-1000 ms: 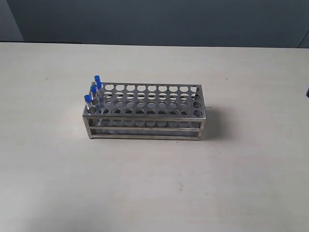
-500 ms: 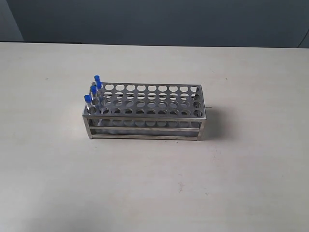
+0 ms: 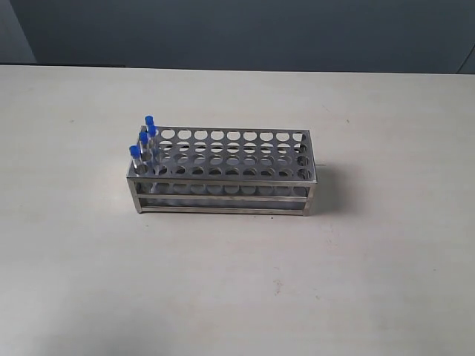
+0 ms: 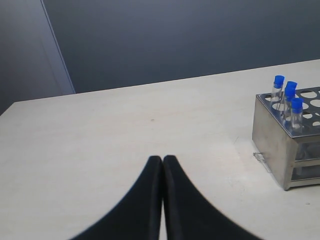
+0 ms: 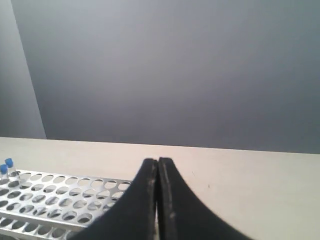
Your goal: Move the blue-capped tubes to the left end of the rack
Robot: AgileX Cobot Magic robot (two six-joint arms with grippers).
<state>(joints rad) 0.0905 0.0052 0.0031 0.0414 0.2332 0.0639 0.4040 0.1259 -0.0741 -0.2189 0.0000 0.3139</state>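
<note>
The silver rack (image 3: pixel 223 174) stands in the middle of the pale table. Several blue-capped tubes (image 3: pixel 144 141) stand upright in the holes at its left end; the other holes hold nothing. Neither arm shows in the exterior view. In the left wrist view my left gripper (image 4: pixel 163 159) is shut on nothing, over bare table, well apart from the rack (image 4: pixel 280 140) and the blue-capped tubes (image 4: pixel 287 97). In the right wrist view my right gripper (image 5: pixel 157 161) is shut on nothing, raised beyond the rack (image 5: pixel 50 200), whose far end shows blue-capped tubes (image 5: pixel 6 167).
A dark grey wall (image 3: pixel 245 33) runs behind the table's far edge. A small clear scrap (image 4: pixel 260 158) lies on the table by the rack's left end.
A dark sliver at the right edge of the exterior view one second ago has gone out of view. The rack and tubes have not moved.
</note>
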